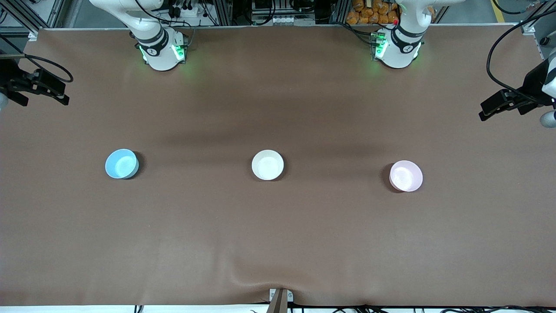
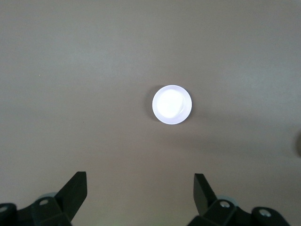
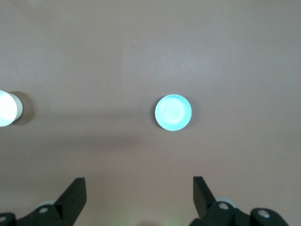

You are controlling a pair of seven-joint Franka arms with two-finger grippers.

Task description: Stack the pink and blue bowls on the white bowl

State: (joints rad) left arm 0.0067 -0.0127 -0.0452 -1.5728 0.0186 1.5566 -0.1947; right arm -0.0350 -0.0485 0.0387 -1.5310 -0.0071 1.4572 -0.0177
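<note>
Overhead, both end effectors (image 2: 140,188) (image 3: 139,190) spread, waiting.

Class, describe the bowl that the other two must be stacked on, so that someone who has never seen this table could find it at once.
On the brown table, three small round bowls sit apart in a row. The white bowl is the middle one, between the blue bowl toward the right arm's end and the pink bowl toward the left arm's end. Its cream-white colour sets it apart.
</note>
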